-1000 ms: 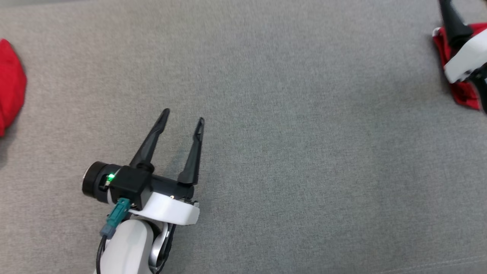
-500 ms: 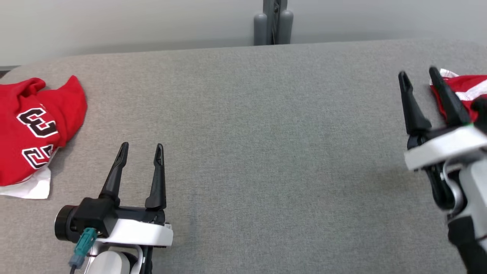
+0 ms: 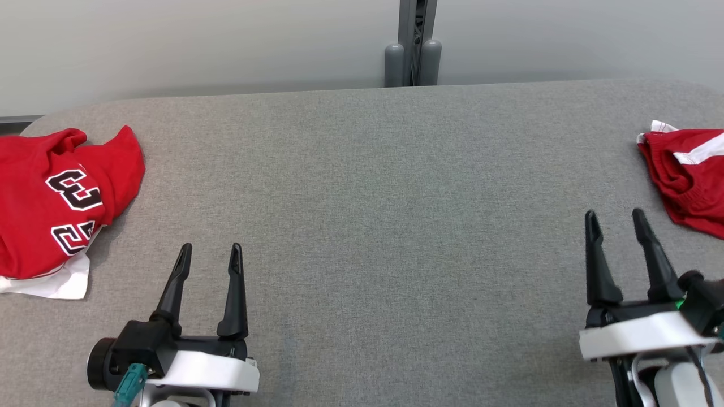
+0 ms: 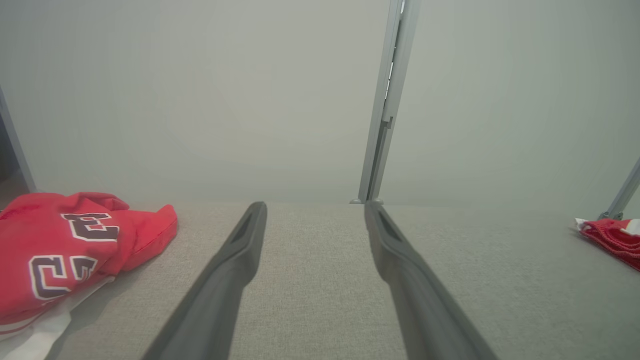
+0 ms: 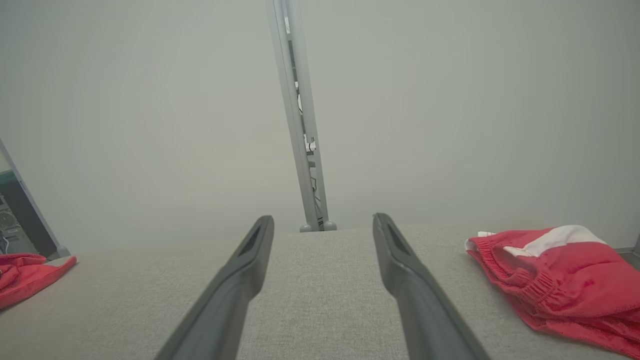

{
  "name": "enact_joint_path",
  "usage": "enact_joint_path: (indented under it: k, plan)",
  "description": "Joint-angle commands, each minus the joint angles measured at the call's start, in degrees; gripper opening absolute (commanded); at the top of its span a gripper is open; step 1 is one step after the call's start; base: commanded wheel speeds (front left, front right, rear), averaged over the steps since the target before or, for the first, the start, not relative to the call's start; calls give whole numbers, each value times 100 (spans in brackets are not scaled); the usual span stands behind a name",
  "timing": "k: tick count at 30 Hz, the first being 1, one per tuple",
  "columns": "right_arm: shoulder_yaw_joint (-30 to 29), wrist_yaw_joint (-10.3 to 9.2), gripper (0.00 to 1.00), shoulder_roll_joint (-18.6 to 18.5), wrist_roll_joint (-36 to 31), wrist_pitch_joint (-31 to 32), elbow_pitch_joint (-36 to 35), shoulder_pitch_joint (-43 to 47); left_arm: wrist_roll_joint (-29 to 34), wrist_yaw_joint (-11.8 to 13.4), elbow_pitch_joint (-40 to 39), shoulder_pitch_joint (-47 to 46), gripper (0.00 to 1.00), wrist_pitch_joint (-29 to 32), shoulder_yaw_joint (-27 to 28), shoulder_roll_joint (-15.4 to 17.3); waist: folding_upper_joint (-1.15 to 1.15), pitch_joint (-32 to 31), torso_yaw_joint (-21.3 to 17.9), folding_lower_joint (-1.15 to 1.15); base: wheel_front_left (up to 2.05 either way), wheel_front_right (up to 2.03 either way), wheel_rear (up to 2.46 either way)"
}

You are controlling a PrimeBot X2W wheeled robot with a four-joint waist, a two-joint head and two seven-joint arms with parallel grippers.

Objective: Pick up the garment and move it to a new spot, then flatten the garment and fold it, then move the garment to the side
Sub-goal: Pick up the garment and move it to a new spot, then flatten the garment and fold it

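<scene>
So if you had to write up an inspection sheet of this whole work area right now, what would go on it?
Surface: grey fabric-covered table, smooth in the middle.
Job's things: red jersey with black-and-white numbers, crumpled at the left end; red shorts with a white stripe, bunched at the right end.
Clutter: white cloth sticking out beneath the jersey; whether it is part of the jersey, cannot tell.
Grippers: left claw open, holding nothing; right claw open, holding nothing, just short of the shorts.
Cables: teal plug at the left wrist; dark wire at the right wrist.
Surroundings: pale wall, grey post behind the table.
</scene>
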Motion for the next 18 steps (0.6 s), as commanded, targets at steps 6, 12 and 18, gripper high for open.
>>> enact_joint_path:
  k: [6, 12, 18]
  plan:
    - [28, 2, 100, 113, -452, -25, -227, 436, 86, -70, -5, 107, 100, 5, -49, 25, 0, 30, -79, 0, 0, 0, 0]
    - [27, 2, 100, 115, -343, -25, -249, 517, 156, 4, -26, 109, 100, 5, -61, 26, 0, 28, -140, 0, 0, 0, 0]
    - [-39, 2, 100, 116, -305, -25, -241, 522, 148, 13, -85, 109, 100, 5, -72, 26, 0, 18, -159, 0, 0, 0, 0]
